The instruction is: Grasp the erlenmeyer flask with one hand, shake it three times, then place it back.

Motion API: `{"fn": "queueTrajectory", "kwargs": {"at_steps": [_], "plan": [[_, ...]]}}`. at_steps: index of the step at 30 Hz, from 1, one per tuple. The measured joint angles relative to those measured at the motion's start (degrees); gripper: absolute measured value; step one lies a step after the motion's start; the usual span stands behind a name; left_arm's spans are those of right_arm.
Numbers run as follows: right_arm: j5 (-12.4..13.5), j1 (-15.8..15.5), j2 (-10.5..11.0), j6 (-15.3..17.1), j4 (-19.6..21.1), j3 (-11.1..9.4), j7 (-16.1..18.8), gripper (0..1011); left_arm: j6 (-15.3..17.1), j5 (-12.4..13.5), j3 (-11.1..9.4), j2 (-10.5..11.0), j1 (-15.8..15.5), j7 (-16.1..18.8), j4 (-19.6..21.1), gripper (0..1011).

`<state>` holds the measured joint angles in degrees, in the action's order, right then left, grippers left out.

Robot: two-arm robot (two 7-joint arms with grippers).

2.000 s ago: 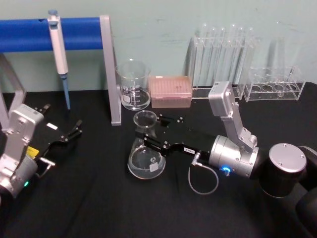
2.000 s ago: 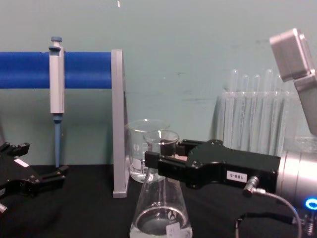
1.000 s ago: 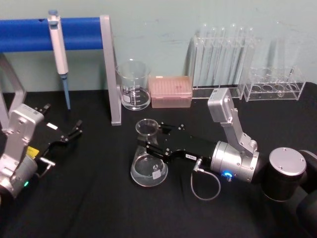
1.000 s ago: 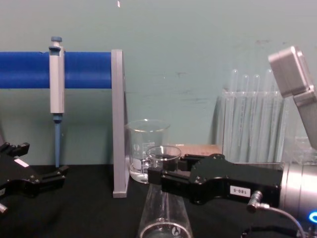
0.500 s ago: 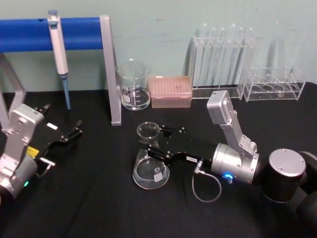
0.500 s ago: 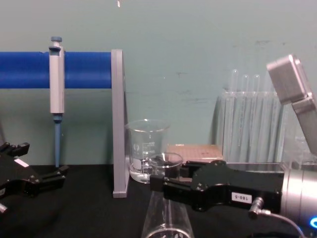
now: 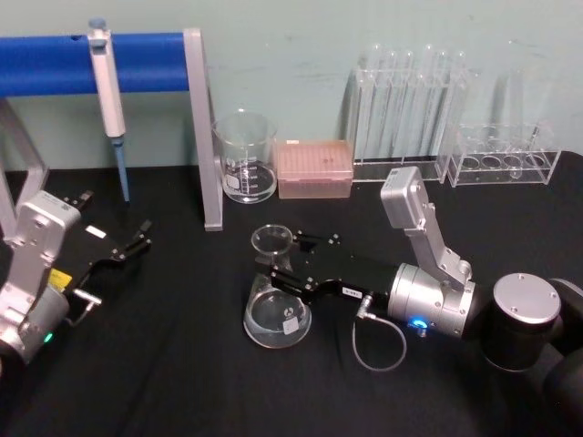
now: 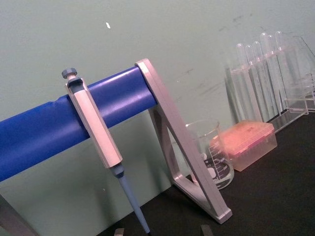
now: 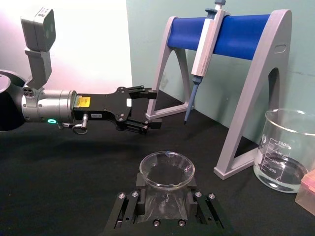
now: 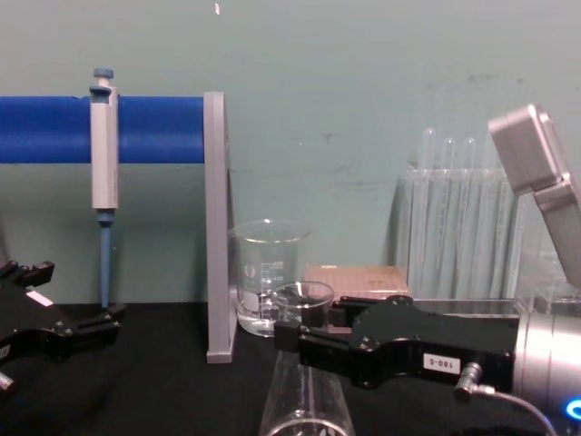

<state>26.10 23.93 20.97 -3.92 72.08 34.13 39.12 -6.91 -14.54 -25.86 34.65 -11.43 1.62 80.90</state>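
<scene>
Clear glass conical erlenmeyer flask (image 7: 276, 317) sits mid-table on black cloth (image 7: 182, 373), seemingly set down; black boxy right gripper (image 7: 284, 262) clamps its neck, release remaining; black left gripper (image 7: 127, 248) idles at the left, jaws apart

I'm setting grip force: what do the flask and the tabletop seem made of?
Erlenmeyer flask, neck in the right gripper: clear glossy glass, seemingly; see-through. Tabletop: matte black, likely cloth; no glare. Left gripper parked at left.

bench (image 7: 173, 364): black top | back row: blue stand (image 7: 202, 137), beaker (image 7: 245, 162), pink box (image 7: 313, 169), tall tube rack (image 7: 407, 109), low rack (image 7: 504, 165) | centre: flask (image 7: 277, 317)
</scene>
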Motion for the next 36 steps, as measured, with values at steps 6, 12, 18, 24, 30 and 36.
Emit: {"fn": "queueTrajectory", "kwargs": {"at_steps": [6,12,18,24,30,36], "plan": [[0.0,0.1,0.1,0.4,0.0,0.0,0.0,457,0.0,0.0,0.0,0.0,0.0,0.0,0.0,1001],[-0.1,0.1,0.1,0.4,0.1,0.0,0.0,457,0.0,0.0,0.0,0.0,0.0,0.0,0.0,1001],[-0.1,0.0,0.2,0.5,0.0,0.1,0.0,457,0.0,0.0,0.0,0.0,0.0,0.0,0.0,1001],[-0.1,0.0,0.2,0.5,0.0,0.1,0.1,456,0.0,0.0,0.0,0.0,0.0,0.0,0.0,1001],[-0.5,0.0,0.2,0.9,-0.1,0.2,0.0,536,0.0,0.0,0.0,0.0,0.0,0.0,0.0,1001],[-0.4,0.0,0.2,0.8,-0.1,0.2,0.0,735,0.0,0.0,0.0,0.0,0.0,0.0,0.0,1001]]}}
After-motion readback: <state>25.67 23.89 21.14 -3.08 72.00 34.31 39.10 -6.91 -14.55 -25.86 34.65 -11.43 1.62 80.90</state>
